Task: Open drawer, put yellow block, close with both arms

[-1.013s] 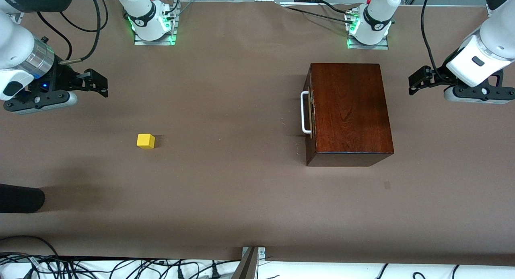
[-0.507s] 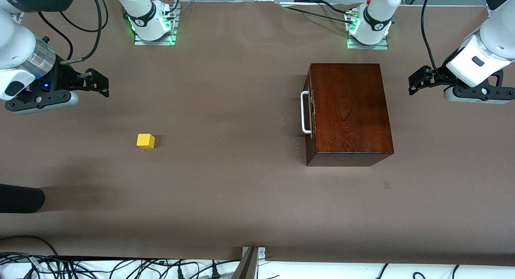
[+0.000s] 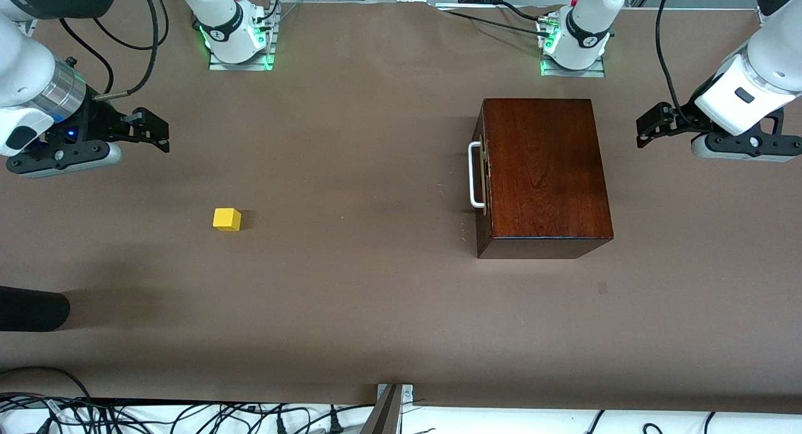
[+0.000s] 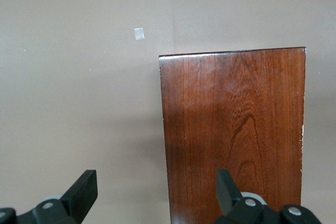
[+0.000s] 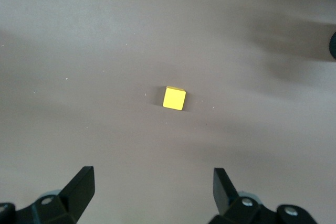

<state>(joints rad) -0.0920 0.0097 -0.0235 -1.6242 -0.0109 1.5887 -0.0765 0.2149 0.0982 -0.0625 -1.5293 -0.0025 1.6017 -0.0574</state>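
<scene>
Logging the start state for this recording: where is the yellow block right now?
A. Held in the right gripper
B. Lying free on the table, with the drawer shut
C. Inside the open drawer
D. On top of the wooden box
B. The yellow block sits alone on the table toward the right arm's end, no gripper touching it, and the drawer is flush with the wooden box.

Robot lab: brown-papered table (image 3: 376,309), bolted arm bases (image 3: 238,42), loose cables (image 3: 188,415).
</scene>
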